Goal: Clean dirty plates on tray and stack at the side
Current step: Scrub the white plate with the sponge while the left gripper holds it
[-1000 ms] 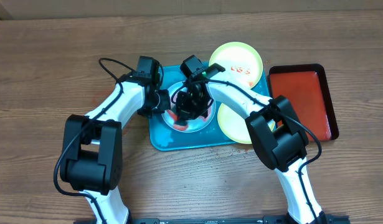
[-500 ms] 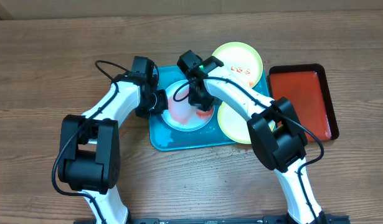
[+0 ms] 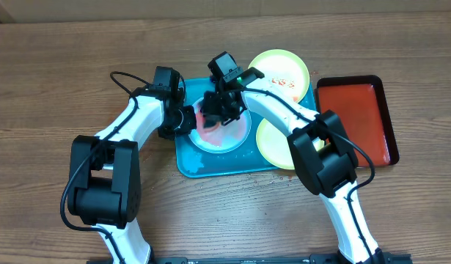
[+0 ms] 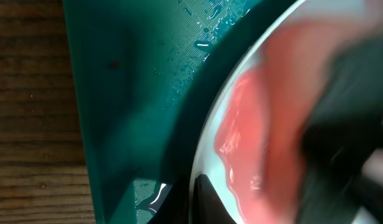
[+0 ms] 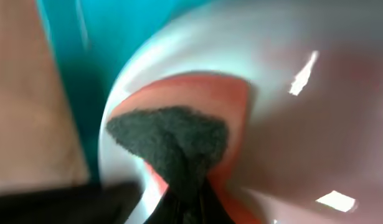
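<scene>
The pale blue-rimmed plate (image 3: 231, 136) lies on the turquoise tray (image 3: 210, 166), its centre smeared pink-red. My left gripper (image 3: 186, 117) is shut on the plate's left rim; in the left wrist view a black fingertip (image 4: 207, 200) lies over the rim of the plate (image 4: 211, 144). My right gripper (image 3: 219, 107) is shut on a dark cloth (image 5: 169, 137) pressed onto the plate (image 5: 291, 124) at its far-left part. Two yellow-green plates sit at the tray's right: one (image 3: 278, 67) with red smears at the back, one (image 3: 273, 147) partly under my right arm.
A smaller red, dark-rimmed tray (image 3: 357, 117) lies on the wooden table to the right of the turquoise tray. Water droplets dot the turquoise tray (image 4: 129, 93) beside the plate. Bare wood surrounds both trays.
My right gripper has swept the cloth across the blue-rimmed plate, from its centre toward the right and now to its far-left part, spreading the red smear. The left gripper has stayed on the rim.
</scene>
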`<state>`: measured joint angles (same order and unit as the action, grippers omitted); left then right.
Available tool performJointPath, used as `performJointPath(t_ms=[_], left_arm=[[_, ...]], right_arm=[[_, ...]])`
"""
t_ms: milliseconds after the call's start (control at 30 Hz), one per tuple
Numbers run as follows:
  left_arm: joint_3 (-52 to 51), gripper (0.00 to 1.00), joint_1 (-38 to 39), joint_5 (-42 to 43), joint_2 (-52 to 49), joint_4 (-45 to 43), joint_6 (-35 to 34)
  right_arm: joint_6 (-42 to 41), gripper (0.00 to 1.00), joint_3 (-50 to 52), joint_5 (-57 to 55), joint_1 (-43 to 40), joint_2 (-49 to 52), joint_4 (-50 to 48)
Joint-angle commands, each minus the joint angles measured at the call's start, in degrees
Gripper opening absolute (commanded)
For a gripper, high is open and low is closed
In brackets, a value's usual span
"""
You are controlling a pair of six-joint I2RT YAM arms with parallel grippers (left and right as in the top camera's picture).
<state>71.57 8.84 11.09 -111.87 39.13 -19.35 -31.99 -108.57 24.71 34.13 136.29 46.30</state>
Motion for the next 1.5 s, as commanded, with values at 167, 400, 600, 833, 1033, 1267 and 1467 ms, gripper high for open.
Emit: performJointPath(t_ms=[167,400,600,833,1033,1267,1467], left_arm=[[-1.36,0.04,-0.57,-2.47,-1.27,-0.07,0.07],[-1.36,0.04,-0.57,-2.47,-1.27,-0.2,0.09],[-1.36,0.04,-0.57,-2.45,-1.27,-0.17,0.09],[-1.36,0.04,-0.57,-2.47,-1.27,-0.13,0.09],[-1.36,0.04,-0.57,-2.45,-1.27,-0.22,0.09],[-1.36,0.04,-0.57,-2.71,-1.27,-0.28,1.6],[-1.31,0.04,-0.57,-2.71,-1.25,-0.57,3.61]], right_arm=[[8.52,0.04,0.07,7.41,-0.39,0.79,14.19],[7.96,0.04,-2.67,-22.34,-1.09,0.0,27.17],[6.08,0.04,-5.53,-39.74,-1.07,0.02,24.74],[6.97,0.04,-1.97,-29.16,-1.05,0.17,9.4],[9.73,0.04,0.66,-5.75,-0.31,0.26,3.45],[14.49,0.04,0.37,10.27,0.37,-0.15,8.0],[17.84,0.04,-0.74,11.17,-2.95,-7.32,12.46]])
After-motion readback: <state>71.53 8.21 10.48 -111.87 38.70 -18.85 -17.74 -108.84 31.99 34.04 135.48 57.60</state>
